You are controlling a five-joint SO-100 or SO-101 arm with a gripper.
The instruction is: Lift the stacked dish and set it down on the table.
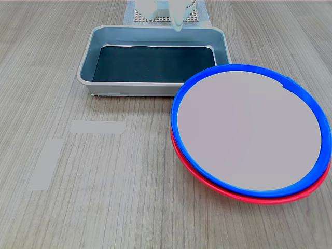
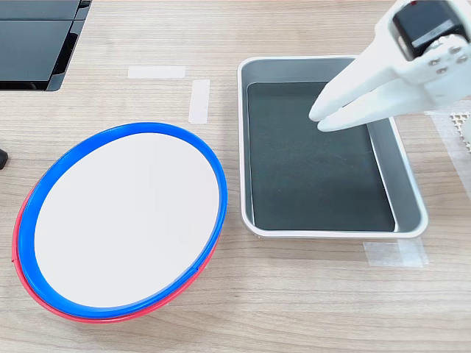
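Blue-rimmed plate (image 2: 125, 220) sat nested on top of the red-rimmed plate (image 2: 44, 298) on the worktop (image 2: 294, 309) — at 8 o'clock in the second exterior view, at 4 o'clock in the first exterior view (image 1: 249, 127). Red rim showed only along the lower edge under the blue one. Grey tray (image 2: 408, 184) lay just beside the plates, dark bottom, nothing in it. White gripper (image 2: 319, 118) hung over the tray's upper half at 2 o'clock in the second exterior view, well apart from the plates — jaws together or nearly so, holding nothing. Two pale tape strips (image 1: 98, 127) lay on the worktop.
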